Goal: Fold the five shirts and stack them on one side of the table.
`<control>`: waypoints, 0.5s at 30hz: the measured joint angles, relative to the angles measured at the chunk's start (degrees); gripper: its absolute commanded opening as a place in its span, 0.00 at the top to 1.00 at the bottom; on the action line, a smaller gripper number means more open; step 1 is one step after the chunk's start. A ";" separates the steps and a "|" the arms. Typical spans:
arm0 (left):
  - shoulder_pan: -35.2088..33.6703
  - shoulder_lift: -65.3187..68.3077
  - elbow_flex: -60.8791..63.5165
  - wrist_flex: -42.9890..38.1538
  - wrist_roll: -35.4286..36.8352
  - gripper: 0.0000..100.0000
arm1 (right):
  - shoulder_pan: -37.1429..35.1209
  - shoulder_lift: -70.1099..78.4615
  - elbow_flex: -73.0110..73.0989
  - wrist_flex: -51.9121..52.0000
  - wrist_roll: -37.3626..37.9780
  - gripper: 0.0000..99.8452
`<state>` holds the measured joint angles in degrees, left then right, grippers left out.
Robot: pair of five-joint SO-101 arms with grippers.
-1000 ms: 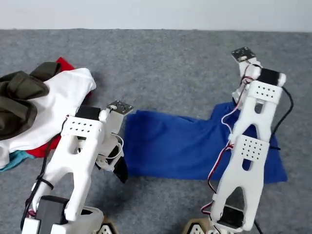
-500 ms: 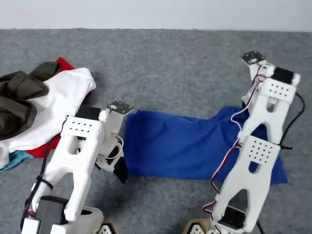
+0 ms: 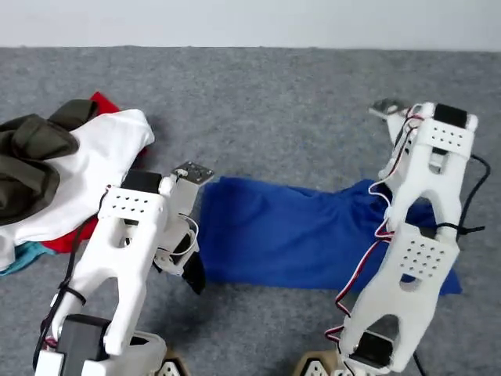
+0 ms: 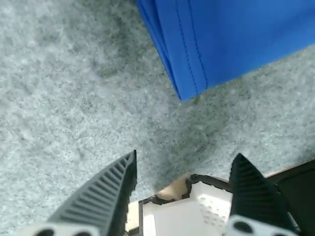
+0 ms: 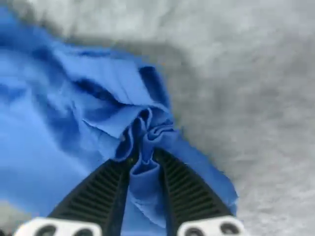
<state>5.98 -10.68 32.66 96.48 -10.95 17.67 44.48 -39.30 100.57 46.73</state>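
While a bunched fold of the blue shirt is pinched between the nearly closed fingers of the right gripper, the left gripper is held wide apart and empty above the grey table — just beside the shirt's folded corner. The shirt is spread between the arms; the other shirts are heaped at the table's left side.

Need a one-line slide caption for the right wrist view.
The right tool pinches a bunched fold of the blue shirt beside bare grey table.
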 measured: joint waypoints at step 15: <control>0.00 0.00 0.00 0.00 0.00 0.71 | 0.00 -12.31 24.44 0.00 7.21 0.81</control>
<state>5.98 -10.68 32.66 96.48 -10.95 17.67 32.18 -14.86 100.57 53.93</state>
